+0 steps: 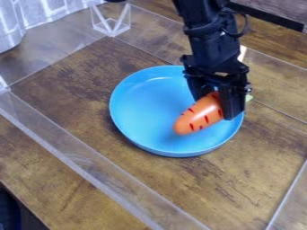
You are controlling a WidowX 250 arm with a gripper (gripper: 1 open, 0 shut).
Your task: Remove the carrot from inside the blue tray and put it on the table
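The blue tray sits in the middle of the dark wooden table. Inside it, toward its right side, is the orange carrot, its pointed end aimed at the near left. My black gripper reaches down from above and is shut on the carrot's upper right end, so the leafy top is mostly hidden by the fingers. I cannot tell whether the carrot's tip rests on the tray floor or hangs just over it.
A clear acrylic wall runs along the table's near left edge. A small clear acrylic piece stands at the back. Bare wood lies to the right of the tray and in front of it.
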